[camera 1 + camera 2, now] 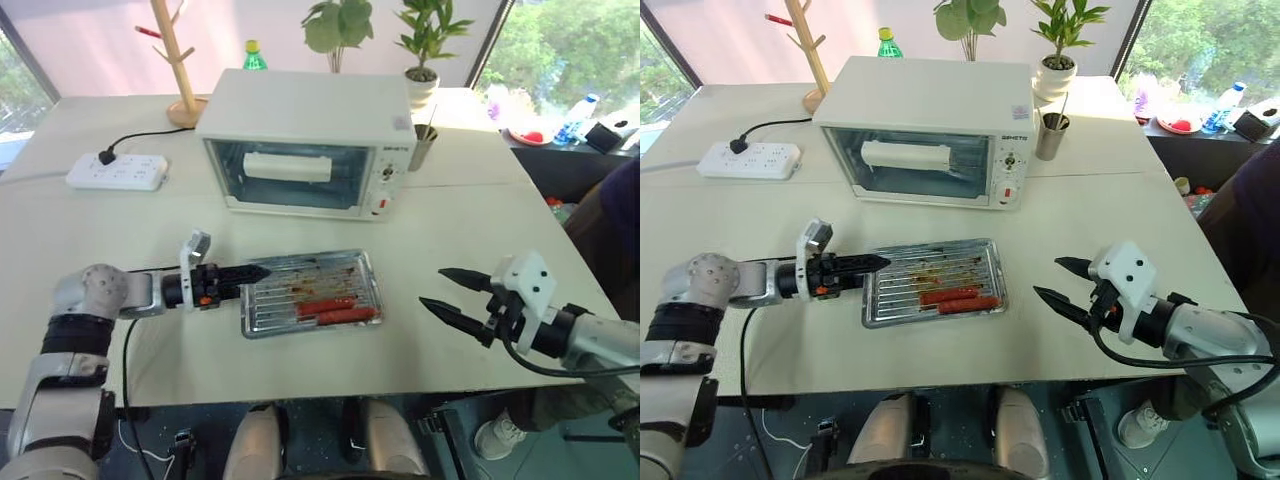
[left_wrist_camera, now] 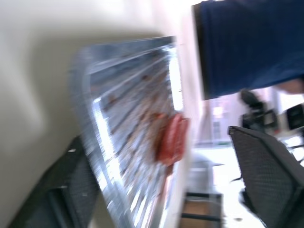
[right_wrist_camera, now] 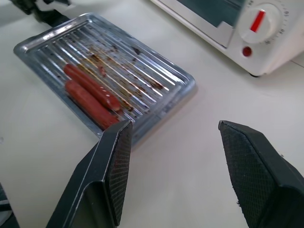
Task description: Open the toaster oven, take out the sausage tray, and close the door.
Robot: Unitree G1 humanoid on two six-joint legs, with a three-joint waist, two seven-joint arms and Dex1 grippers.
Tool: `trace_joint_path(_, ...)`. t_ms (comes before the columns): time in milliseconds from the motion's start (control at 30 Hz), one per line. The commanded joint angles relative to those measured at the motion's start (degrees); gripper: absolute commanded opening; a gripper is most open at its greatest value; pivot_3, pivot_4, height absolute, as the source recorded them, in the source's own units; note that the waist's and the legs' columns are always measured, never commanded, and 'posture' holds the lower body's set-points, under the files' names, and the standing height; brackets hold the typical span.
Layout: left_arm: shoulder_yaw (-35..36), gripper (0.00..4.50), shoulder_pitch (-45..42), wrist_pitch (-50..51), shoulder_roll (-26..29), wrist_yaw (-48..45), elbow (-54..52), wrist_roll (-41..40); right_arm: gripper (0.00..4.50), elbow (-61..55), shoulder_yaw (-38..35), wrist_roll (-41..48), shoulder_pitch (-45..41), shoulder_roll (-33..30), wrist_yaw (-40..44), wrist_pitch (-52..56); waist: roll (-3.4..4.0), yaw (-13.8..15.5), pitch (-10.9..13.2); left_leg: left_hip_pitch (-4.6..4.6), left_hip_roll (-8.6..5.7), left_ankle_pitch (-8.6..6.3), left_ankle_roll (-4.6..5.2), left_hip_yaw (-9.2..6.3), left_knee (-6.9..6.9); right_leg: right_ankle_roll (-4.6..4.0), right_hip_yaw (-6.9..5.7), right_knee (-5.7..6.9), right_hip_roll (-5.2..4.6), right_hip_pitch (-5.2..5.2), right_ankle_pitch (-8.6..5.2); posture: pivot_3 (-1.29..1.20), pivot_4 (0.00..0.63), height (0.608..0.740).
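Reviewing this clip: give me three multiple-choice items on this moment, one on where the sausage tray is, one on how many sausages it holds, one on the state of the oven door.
1. Where is the sausage tray?
A. Inside the toaster oven
B. On the table in front of the toaster oven
C. On top of the toaster oven

2. How many red sausages lie on the tray?
A. Two
B. Four
C. None

3. What is the state of the door?
A. Hanging fully open
B. Removed and lying on the table
C. Closed

Answers:
1 B: the tray rests flat on the table, just in front of the toaster oven.
2 A: the right wrist view shows two sausages side by side at one edge of the tray.
3 C: the glass panel stands upright against the oven front, its bar handle near the top.
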Motion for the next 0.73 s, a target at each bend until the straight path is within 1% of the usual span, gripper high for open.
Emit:
trace_joint_path(33, 2.49, 4.18, 6.60, -6.96, 7.61, -0.98, -3.48, 8.07, 2.96, 2.09, 1.07, -0.93, -1.96, -0.20, 0.93, -2.46, 0.03, -0.22, -0.01, 0.03, 0.00, 0.00, 0.00, 0.01, -0.07, -0.02, 0.01, 0.00, 0.02, -0.02, 0.00, 0.00, 0.150, 0.717)
trace_joint_path(133, 4.44, 4.18, 13.16, -15.91, 13.18, -5.02, -9.06, 12.20, 2.96, 4.41, 1.94, -0.96, -3.59, -1.20, 2.95, -3.22, 0.04, -0.24, -0.02, 0.10, 0.02, 0.01, -0.01, 0.03, -0.34, -0.18, 0.03, 0.02, 0.08, -0.15, -0.03, 0.00, 0.150, 0.717)
trace_joint_path(200, 6.05, 4.18, 17.86, -24.28, 17.03, -8.59, -12.81, 16.24, 2.96, 5.94, 2.62, -0.51, -4.90, -2.46, 5.33, -3.41, 0.06, 0.03, -0.01, 0.11, 0.01, 0.06, -0.08, 0.04, -0.62, -0.47, 0.07, 0.01, 0.08, -0.29, 0.05, 0.00, 0.150, 0.717)
trace_joint_path(233, 7.67, 4.18, 19.86, -27.91, 18.74, -10.57, -14.84, 17.59, 2.96, 6.69, 2.87, -0.05, -5.60, -3.37, 6.99, -3.34, 0.09, 0.24, 0.01, 0.08, 0.00, 0.06, -0.09, 0.07, -0.65, -0.58, 0.06, 0.02, 0.10, -0.37, -0.01, 0.00, 0.150, 0.717)
trace_joint_path(300, 12.30, 4.18, 21.99, -32.03, 21.88, -13.76, -19.41, 18.42, 2.96, 8.10, 2.95, 2.33, -7.63, -6.17, 11.75, -2.03, 0.09, 0.50, 0.09, -0.07, 0.00, 0.06, -0.09, 0.09, -0.71, -0.61, 0.06, 0.02, 0.11, -0.55, -0.03, 0.00, 0.150, 0.717)
trace_joint_path(400, 16.76, 4.18, 22.69, -33.84, 24.16, -16.74, -24.62, 18.00, 2.96, 10.07, 3.07, 5.65, -10.82, -9.82, 17.59, -0.28, 0.02, 1.63, 0.20, -0.28, 0.00, 0.07, -0.10, 0.13, -0.68, -0.60, 0.03, -0.02, 0.08, -0.68, -0.04, 0.00, 0.150, 0.717)
trace_joint_path(500, 19.11, 4.18, 22.69, -34.27, 25.52, -18.89, -28.99, 17.71, 2.96, 12.12, 3.78, 7.02, -14.35, -12.51, 21.68, 0.24, 0.06, 1.84, 0.22, -0.34, -0.14, 0.07, -0.10, 0.23, -0.65, -0.52, 0.03, -0.09, -0.10, -0.65, -0.07, 0.00, 0.150, 0.717)
trace_joint_path(667, 19.60, 4.18, 21.78, -34.00, 25.90, -20.62, -31.65, 17.74, 2.96, 14.55, 4.40, 7.52, -18.16, -13.86, 24.55, 0.86, 0.00, 1.62, 0.27, -0.43, -0.20, 0.06, -0.09, 0.37, -0.65, -0.34, 0.02, -0.15, -0.12, -0.65, -0.10, 0.00, 0.150, 0.717)
trace_joint_path(733, 19.24, 4.18, 22.16, -35.80, 25.77, -21.77, -32.21, 18.90, 2.96, 14.75, 4.62, 7.15, -18.33, -13.63, 24.88, 0.70, 0.00, 1.61, 0.28, -0.46, -0.20, 0.07, -0.09, 0.40, -0.66, -0.18, 0.00, -0.11, -0.01, -0.70, -0.03, 0.00, 0.150, 0.717)
